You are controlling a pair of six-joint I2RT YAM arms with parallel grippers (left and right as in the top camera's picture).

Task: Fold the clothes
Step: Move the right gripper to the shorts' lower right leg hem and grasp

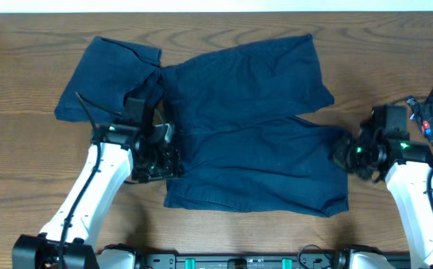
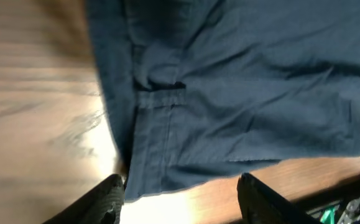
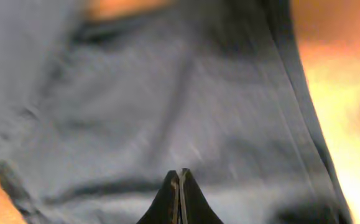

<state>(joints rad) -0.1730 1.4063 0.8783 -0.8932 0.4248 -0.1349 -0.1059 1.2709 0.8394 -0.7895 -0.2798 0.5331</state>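
L claw (image 2: 180, 190) open over shorts (image 1: 253, 127) waistband; R claw (image 3: 180, 182) closed at leg hem; 2 legs flat on counter (image 1: 22, 149).

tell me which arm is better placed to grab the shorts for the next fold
Left, probably: the left gripper is open over the waistband corner of the shorts, while the right gripper is shut and would have to open first.

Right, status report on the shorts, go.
Left gripper open over the waistband edge. Right gripper shut at a leg hem, grip unclear. Shorts spread flat, unfolded. More navy cloth beside the waistband.
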